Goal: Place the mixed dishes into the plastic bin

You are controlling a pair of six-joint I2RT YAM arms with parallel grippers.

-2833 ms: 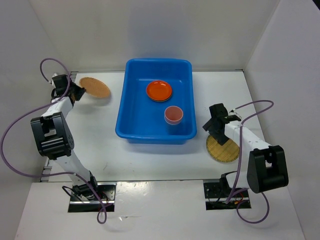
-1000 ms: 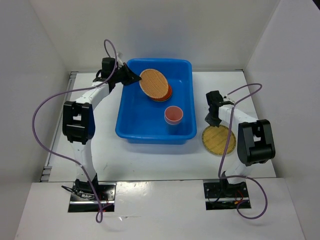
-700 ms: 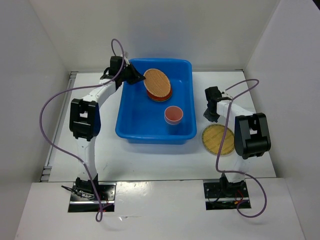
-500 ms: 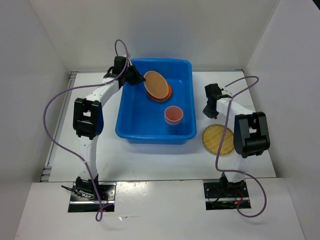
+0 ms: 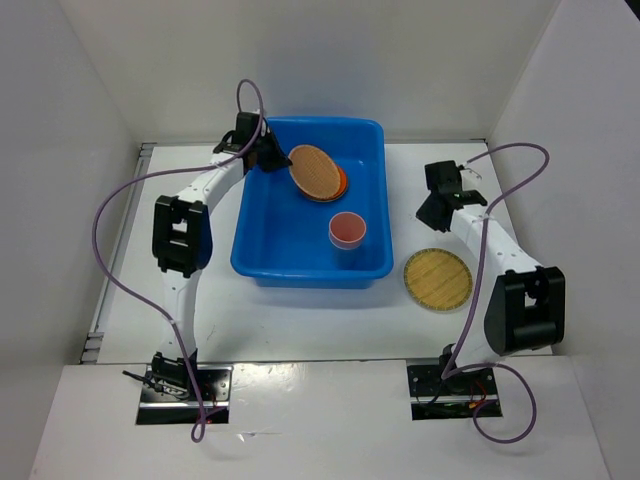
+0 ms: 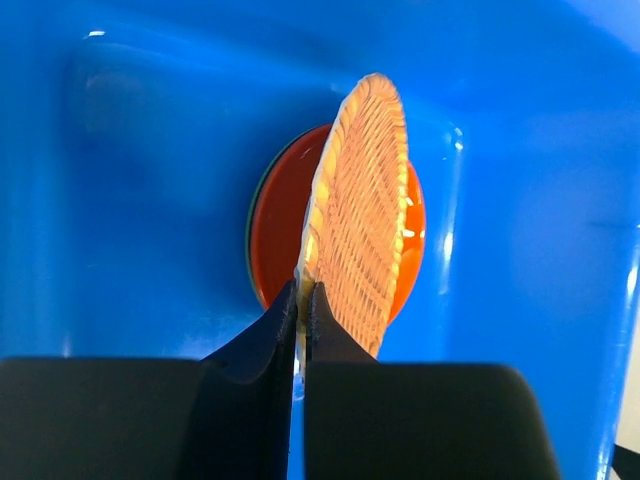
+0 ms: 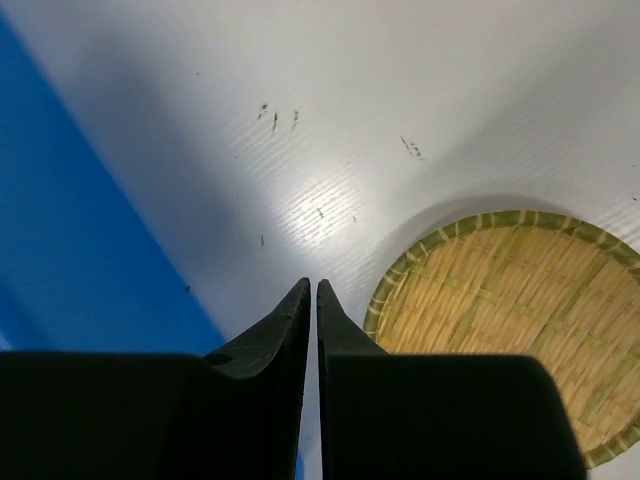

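Top external view, starting at the left: the left gripper (image 5: 280, 160) reaches over the far left corner of the blue bin (image 5: 310, 272), which sits mid-bench toward the far edge. Its jaws are clamped on the rim of a tan woven plate (image 5: 314, 171), held tilted on edge above an orange plate (image 5: 341, 183) that lies on the bin's floor. The left wrist view shows the same pinch on the woven plate (image 6: 360, 210), with the orange plate (image 6: 275, 215) behind it. A pink cup (image 5: 347, 229) stands upright in the bin, nearer its right wall. Right of the bin, the right gripper (image 5: 432, 212) hangs over the bench (image 5: 190, 270), jaws pressed together on nothing. A second woven plate (image 5: 438, 280) lies flat toward the right edge, apart from that gripper
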